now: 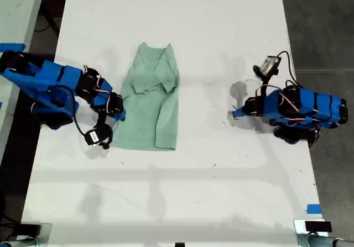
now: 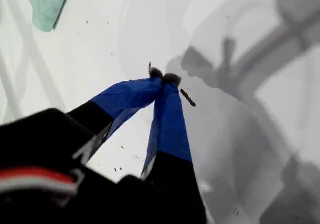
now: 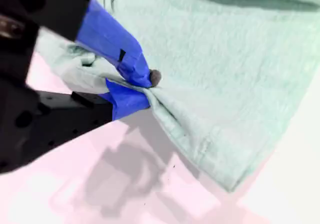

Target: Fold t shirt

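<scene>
One t shirt [image 1: 150, 100] and two blue arms share a white table [image 1: 221, 31]. Toward the exterior view's left edge of the table, one arm lies low and reaches inward, my second gripper [image 1: 118, 113] pinched tight on the near side hem of the mint-green cloth; the second wrist view shows its blue jaws clamped on a bunched fold [image 3: 165, 103] of the shirt. The shirt lies mid-table, partly folded, one sleeve turned over its chest, neck toward the far edge. Toward the exterior view's right edge, the other arm crouches well apart from the cloth, my first gripper [image 1: 236, 113] over bare tabletop, tips [image 2: 171, 77] touching and holding nothing.
</scene>
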